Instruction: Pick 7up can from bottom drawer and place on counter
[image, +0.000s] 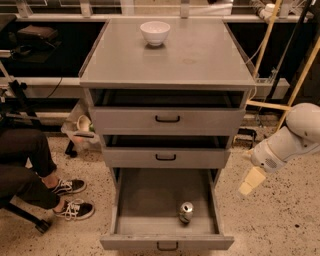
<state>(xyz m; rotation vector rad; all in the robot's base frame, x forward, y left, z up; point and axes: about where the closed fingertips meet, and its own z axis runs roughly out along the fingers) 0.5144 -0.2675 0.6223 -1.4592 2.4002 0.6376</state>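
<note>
The 7up can (185, 212) stands in the open bottom drawer (150, 200), near its front right, silver top up. The drawer is pulled far out, its dark handle at the front edge. The grey counter (200, 55) tops the cabinet. My gripper (251, 181) hangs at the end of the white arm (290, 140), to the right of the cabinet at about the height of the bottom drawer, clear of the drawer and well right of the can. Nothing shows in it.
A white bowl (155, 32) sits at the back of the counter. The two upper drawers (167, 119) are slightly open. A seated person's legs and sneakers (72, 197) are on the floor to the left. Yellow poles (300, 75) and cables stand at the right.
</note>
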